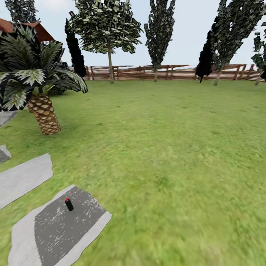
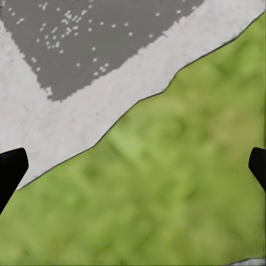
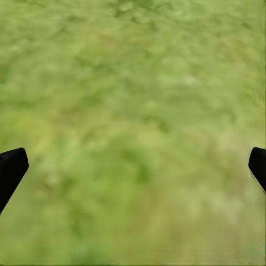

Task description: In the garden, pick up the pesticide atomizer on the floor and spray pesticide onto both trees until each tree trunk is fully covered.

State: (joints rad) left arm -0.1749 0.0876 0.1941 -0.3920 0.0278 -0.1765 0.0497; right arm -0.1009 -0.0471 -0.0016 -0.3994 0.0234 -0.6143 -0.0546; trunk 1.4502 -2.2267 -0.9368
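Small black pesticide atomizer [image 1: 69,204] with red top, upright on dark grey stone slab [image 1: 59,229] in the green lawn [image 1: 166,147]; white specks dot the slab near it.

Palm [image 1: 37,85] and grey slabs [image 1: 22,179] cut by the frame edge.

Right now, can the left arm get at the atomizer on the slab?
Probably not yet. The atomizer stands on the dark paving slab ahead; the left gripper, jaws open, hangs over the slab's edge and grass, with nothing between.
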